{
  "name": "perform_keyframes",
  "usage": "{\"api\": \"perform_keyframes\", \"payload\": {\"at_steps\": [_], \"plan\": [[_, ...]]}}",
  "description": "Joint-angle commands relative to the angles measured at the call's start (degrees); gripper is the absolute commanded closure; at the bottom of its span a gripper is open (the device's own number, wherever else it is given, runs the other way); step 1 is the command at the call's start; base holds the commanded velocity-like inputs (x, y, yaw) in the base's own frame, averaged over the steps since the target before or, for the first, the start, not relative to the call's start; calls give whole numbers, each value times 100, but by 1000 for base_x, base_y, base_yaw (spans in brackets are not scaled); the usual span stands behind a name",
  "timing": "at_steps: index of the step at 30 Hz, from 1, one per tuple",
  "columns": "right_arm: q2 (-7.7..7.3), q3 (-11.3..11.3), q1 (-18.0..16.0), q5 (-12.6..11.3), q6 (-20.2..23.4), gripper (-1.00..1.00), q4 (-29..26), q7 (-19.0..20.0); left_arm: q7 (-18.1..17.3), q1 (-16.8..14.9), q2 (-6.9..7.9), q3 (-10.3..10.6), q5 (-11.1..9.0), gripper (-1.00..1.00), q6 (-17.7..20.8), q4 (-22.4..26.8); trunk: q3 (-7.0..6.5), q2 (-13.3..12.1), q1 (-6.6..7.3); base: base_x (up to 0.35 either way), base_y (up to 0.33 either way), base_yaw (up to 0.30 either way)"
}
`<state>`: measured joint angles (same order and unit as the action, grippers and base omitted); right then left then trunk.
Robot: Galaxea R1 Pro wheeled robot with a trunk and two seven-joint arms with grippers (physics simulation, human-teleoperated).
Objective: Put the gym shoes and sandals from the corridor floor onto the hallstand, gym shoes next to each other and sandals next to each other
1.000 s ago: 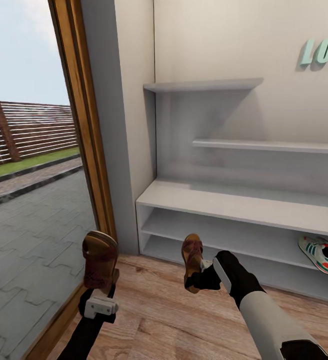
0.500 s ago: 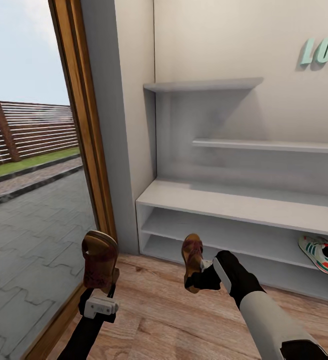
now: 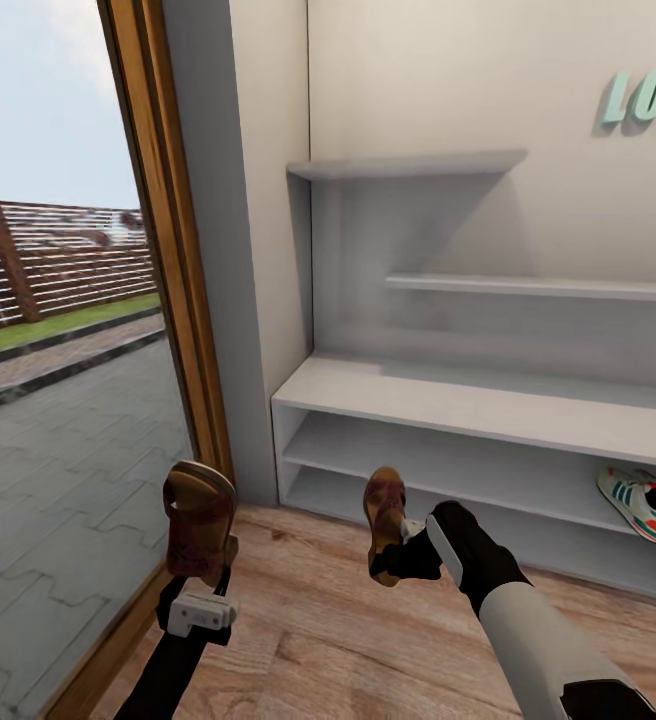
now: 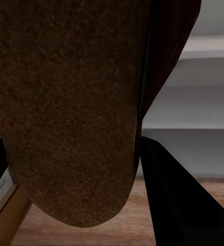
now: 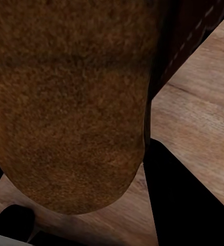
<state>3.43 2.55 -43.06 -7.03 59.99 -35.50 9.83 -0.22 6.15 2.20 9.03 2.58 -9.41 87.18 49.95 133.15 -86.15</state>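
Each gripper holds one brown sandal upright above the wood corridor floor (image 3: 328, 640). My left gripper (image 3: 204, 578) is shut on one sandal (image 3: 200, 520) at the lower left, beside the door frame; its brown sole (image 4: 65, 102) is close up in the left wrist view. My right gripper (image 3: 400, 548) is shut on the other sandal (image 3: 384, 520) in front of the hallstand's (image 3: 468, 405) left end; its sole (image 5: 65, 102) is close up in the right wrist view. The gym shoes (image 3: 646, 505) lie on the hallstand's middle shelf at the far right, partly cut off.
A wooden door frame (image 3: 173, 300) and glass pane stand at the left, with a paved yard behind. Teal "LOVE" letters (image 3: 643, 98) hang on the wall. Two staggered wall shelves (image 3: 408, 168) sit above the bench top.
The head view has shifted very slightly. Both arms and the sandals hold their places.
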Motion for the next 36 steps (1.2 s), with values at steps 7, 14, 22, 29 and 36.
{"api": "perform_keyframes", "payload": {"at_steps": [7, 14, 22, 29, 36], "plan": [[-1, 0, -1, -9, 1, 100, 2, 1, 4, 0, 0, 4, 18, 100, 0, 0, 126, 282, -154, 0, 0, 0], [-1, -1, 0, -9, 1, 100, 2, 1, 4, 0, 0, 1, 16, 100, 0, -5, 198, 443, -242, 0, 0, 0], [0, 0, 0, -9, 1, 100, 4, 2, 4, 0, 0, 1, 16, 100, 0, -6, 198, 443, -242, 0, 0, 0], [0, -1, 0, -9, 1, 100, 3, 2, 7, 0, 0, -4, 15, 100, 0, -8, 216, 483, -264, 0, 0, 0], [-1, 0, 1, -9, 1, 100, 4, 2, 12, 0, 0, -6, 14, 100, 0, -8, 341, 764, -418, 0, 0, 0]]}}
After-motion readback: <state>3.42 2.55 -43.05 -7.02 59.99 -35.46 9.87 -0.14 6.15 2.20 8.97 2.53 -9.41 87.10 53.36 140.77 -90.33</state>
